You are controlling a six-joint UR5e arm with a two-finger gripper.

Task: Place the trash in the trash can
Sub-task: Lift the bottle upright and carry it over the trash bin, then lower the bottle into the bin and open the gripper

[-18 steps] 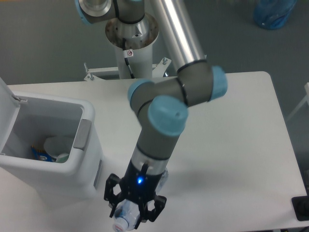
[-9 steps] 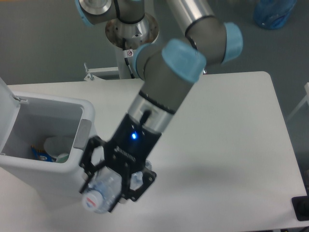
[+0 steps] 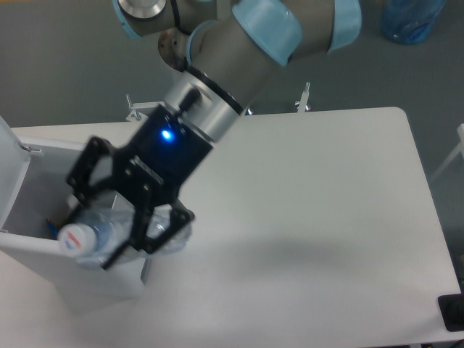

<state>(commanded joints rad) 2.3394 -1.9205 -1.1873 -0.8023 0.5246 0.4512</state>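
My gripper (image 3: 116,217) is shut on a clear plastic water bottle (image 3: 98,233), held high and close to the camera over the right wall of the white trash can (image 3: 29,254). The bottle lies roughly level with its white cap (image 3: 72,240) pointing lower left. The bin's lid (image 3: 11,174) stands open at the left. Inside the bin a bit of blue trash (image 3: 52,226) shows; the gripper and bottle hide the rest of the inside. The plastic cup is hidden.
The white table (image 3: 326,217) stretches to the right of the bin. The arm's base column (image 3: 170,43) stands behind the table's back edge. A blue bag (image 3: 413,18) lies on the floor at the top right. A dark object (image 3: 453,312) sits at the lower right edge.
The arm has lifted the bottle up and to the left, from the table's front edge to above the bin's right wall.
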